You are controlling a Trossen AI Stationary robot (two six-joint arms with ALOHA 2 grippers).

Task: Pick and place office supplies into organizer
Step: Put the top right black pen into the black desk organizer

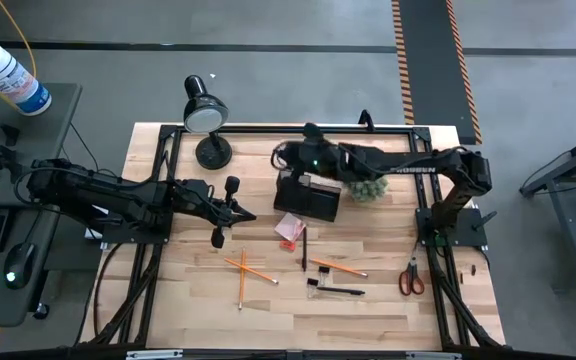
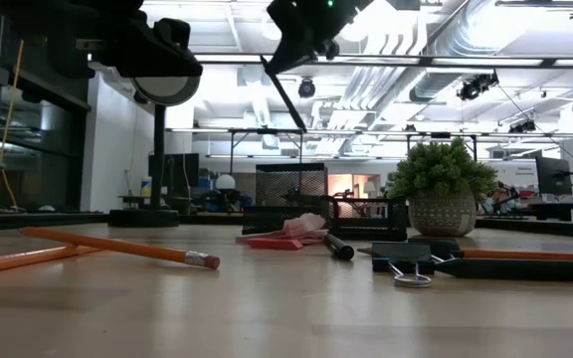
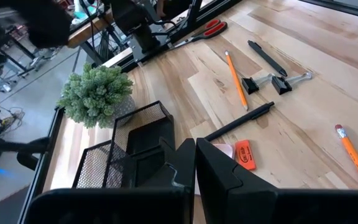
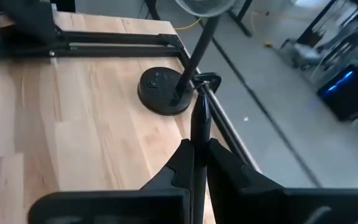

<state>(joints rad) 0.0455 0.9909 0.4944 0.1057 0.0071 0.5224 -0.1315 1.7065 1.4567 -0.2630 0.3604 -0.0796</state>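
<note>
Holding a black pen clenched in the right jaws, long axis running out past them, organizer directly below; left jaws clenched empty.

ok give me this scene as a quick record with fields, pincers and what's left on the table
right pincer: above the organizer, shut on a black pen
left pincer: shut, holds nothing, waits at the table's left half
organizer: black mesh, beside the plant
still loose: two pencils crossed, a third pencil, two pens, two binder clips, scissors, pink sticky pad
lamp: at the back edge
</note>
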